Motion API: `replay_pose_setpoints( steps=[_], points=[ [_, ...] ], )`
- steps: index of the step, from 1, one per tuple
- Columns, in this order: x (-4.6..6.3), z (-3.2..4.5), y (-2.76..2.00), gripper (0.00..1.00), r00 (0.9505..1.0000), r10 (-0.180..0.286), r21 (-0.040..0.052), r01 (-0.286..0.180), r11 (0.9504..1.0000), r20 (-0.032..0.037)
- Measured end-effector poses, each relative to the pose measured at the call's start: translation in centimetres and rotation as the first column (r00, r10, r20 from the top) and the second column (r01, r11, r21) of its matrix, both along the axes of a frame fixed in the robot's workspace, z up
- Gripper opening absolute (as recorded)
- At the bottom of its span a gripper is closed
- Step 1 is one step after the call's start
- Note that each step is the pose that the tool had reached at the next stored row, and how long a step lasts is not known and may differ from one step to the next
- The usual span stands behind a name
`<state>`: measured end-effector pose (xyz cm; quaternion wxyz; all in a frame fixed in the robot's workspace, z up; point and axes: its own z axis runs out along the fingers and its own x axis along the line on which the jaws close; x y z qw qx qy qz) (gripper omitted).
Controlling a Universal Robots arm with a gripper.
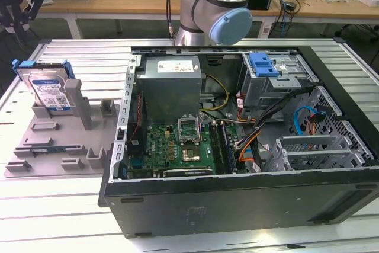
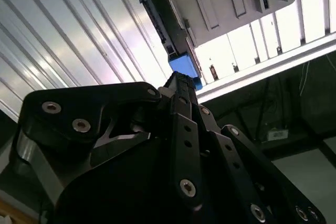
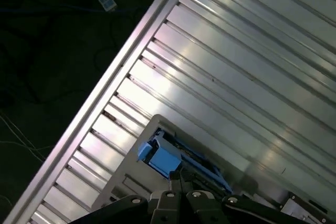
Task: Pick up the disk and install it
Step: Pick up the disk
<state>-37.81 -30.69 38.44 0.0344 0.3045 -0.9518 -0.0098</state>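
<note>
The disk (image 1: 50, 90) stands upright on its edge in a slot of the grey holder tray (image 1: 65, 140), at the exterior view's left and well apart from the open computer case (image 1: 237, 205). I see a flat silver drive with a white and blue label facing the camera, and a bright blue carrier bracket wrapping its top and sides. A grey post of the tray rises just beside it on the exterior view's right. Tray and case both sit on the ribbed aluminium table (image 1: 59, 217). In both wrist views I look down on the disk end-on, as a dark narrow edge capped with blue (image 2: 184, 67) (image 3: 163, 158). The gripper (image 2: 181, 80) hangs above that blue end, well clear of it and, as far as I can judge, not touching. Its black tips look drawn together to a single point, with nothing between them, in the first wrist view as well (image 3: 181, 174). In the exterior view the gripper (image 1: 16, 5) sits at the far left corner, higher than the disk and beyond it. The arm's silver and pale blue joint (image 1: 216, 4) rises behind the case, at the far side of the table, above the grey power supply (image 1: 169, 81).
</note>
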Motion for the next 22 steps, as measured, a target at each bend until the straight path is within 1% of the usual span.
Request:
replay_pose_setpoints(
  steps=[2, 4, 5, 6, 8, 9, 10, 12, 14, 15, 18, 19, 20, 21, 22],
  points=[
    [0.01, -0.05, 0.00, 0.11, 0.9994, 0.036, -0.0014, -0.036, 0.9994, 0.0029],
    [0.01, -0.10, 0.00, 0.11, 0.9976, 0.069, -0.0035, -0.069, 0.9976, 0.0041],
    [0.00, -0.13, 0.00, 0.11, 0.9955, 0.094, -0.0056, -0.094, 0.9955, 0.0041],
    [0.01, -0.16, 0.00, 0.17, 0.9924, 0.123, -0.0085, -0.123, 0.9924, 0.0037],
    [0.00, -0.19, 0.00, 0.29, 0.9889, 0.148, -0.0108, -0.148, 0.9889, 0.0035],
    [0.01, -0.21, 0.00, 0.36, 0.9864, 0.164, -0.0122, -0.164, 0.9864, 0.0032],
    [0.01, -0.23, 0.00, 0.36, 0.9842, 0.177, -0.0133, -0.177, 0.9842, 0.0031],
    [0.00, -0.27, 0.00, 0.47, 0.9792, 0.203, -0.0158, -0.203, 0.9791, 0.0026],
    [0.01, -0.34, 0.00, 0.47, 0.9731, 0.231, -0.0186, -0.231, 0.9729, 0.0018],
    [0.01, -0.38, 0.00, 0.54, 0.9687, 0.248, -0.0205, -0.248, 0.9685, 0.0014],
    [0.00, -0.38, -0.01, 0.54, 0.9637, 0.267, -0.0218, -0.267, 0.9635, 0.0010],
    [0.00, -0.38, 0.01, 0.54, 0.9576, 0.288, -0.0220, -0.288, 0.9574, 0.0010],
    [0.00, -0.39, 0.01, 0.54, 0.9478, 0.319, -0.0219, -0.319, 0.9475, 0.0012],
    [0.00, -0.39, 0.01, 0.54, 0.9418, 0.336, -0.0220, -0.336, 0.9416, 0.0011],
    [0.01, -0.39, 0.01, 0.54, 0.9349, 0.355, -0.0219, -0.355, 0.9346, 0.0011]
  ],
)
